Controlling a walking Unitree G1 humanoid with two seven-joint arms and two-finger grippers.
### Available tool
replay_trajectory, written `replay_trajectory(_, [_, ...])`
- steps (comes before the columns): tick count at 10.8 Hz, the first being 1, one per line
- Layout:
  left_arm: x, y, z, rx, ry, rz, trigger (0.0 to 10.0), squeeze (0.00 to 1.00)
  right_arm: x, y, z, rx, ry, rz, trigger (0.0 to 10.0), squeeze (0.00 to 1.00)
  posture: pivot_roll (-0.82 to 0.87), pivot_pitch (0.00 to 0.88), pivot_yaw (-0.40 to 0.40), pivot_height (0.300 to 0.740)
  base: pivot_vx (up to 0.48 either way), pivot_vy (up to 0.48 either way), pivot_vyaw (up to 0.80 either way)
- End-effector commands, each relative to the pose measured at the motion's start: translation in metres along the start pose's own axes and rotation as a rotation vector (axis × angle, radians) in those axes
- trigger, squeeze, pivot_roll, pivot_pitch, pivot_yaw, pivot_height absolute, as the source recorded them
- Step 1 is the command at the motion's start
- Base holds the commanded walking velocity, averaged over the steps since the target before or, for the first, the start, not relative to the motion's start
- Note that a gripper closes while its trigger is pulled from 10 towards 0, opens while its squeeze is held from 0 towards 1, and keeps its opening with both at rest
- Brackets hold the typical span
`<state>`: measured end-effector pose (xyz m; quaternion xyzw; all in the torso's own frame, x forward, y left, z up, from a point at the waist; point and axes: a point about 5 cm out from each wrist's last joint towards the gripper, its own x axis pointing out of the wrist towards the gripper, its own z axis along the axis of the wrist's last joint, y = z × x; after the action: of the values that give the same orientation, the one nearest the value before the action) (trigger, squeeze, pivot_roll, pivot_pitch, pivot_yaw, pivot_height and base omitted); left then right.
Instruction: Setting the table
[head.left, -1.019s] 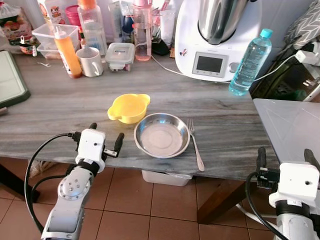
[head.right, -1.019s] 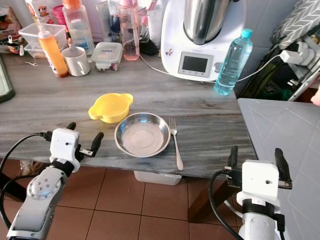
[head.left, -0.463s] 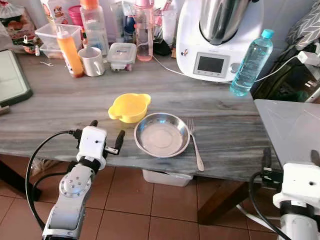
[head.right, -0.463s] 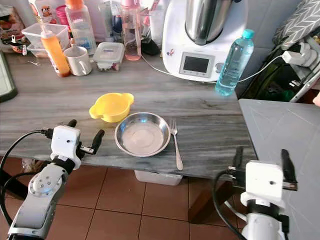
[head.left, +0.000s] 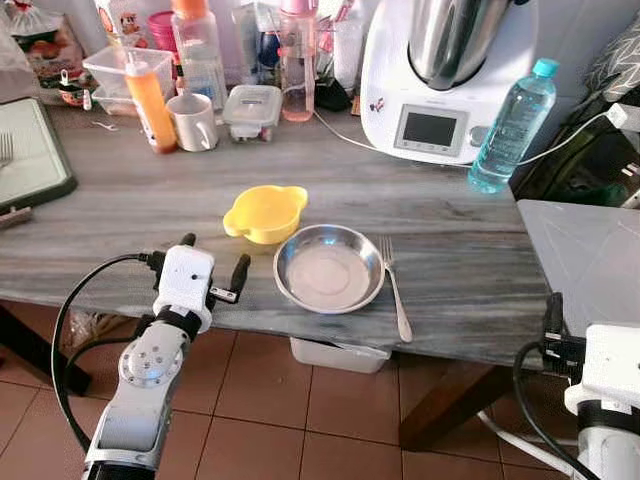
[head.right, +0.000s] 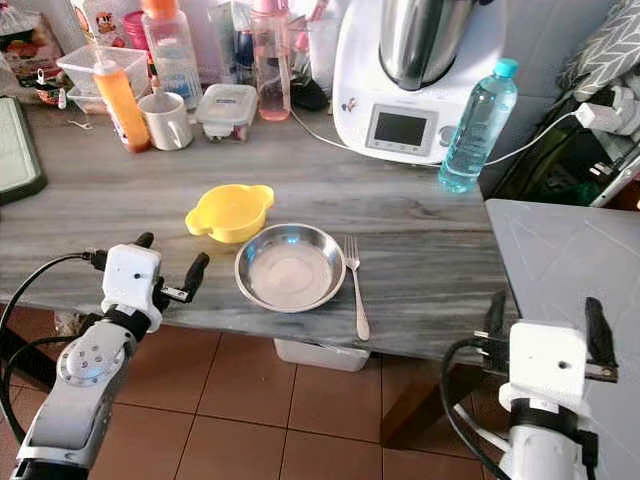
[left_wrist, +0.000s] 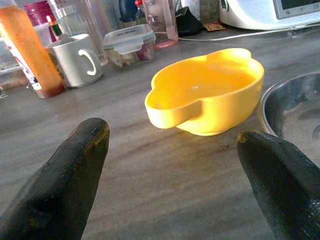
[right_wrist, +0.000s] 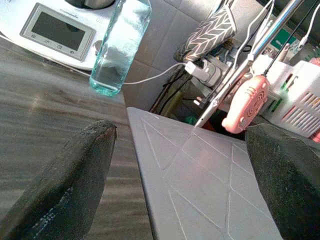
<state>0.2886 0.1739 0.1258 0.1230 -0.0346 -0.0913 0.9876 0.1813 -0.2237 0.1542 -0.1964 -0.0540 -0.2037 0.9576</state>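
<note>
Both jaws spread wide, holding nothing. Left gripper (head.left: 213, 268) hovers at table (head.left: 120, 210) front edge, aimed at yellow bowl (head.left: 264, 212). Right gripper (head.right: 546, 318) near grey surface (head.right: 570, 250). Fork (head.left: 394, 290) lies just right of steel plate (head.left: 329, 268), tines pointing to table's back, handle twd robot

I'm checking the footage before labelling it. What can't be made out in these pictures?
- Snack bag: cut off by the top left edge of the left eye view.
- Kitchen machine: its top is cut off by the upper edge.
- Box under the table: mostly hidden by the tabletop.
</note>
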Motion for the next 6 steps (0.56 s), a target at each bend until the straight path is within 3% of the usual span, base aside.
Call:
replay_trajectory(1, [0.0007,0.0004,-0.0021,0.014,0.011,-0.002,10.0,0.0,0.0003,-0.0014,-0.0014,-0.004,0.009,-0.016,10.0,0.0,0.05,0.093,-0.005,0.74,-0.289,0.0,0.0])
replay_trajectory(6, [0.0034,-0.0022,0.0011,0.023,-0.005,-0.004,10.0,0.0,0.0011,-0.0016,-0.0028,-0.002,0.011,-0.018,10.0,0.0,0.05,0.091,-0.004,0.74,-0.301,0.0,0.0])
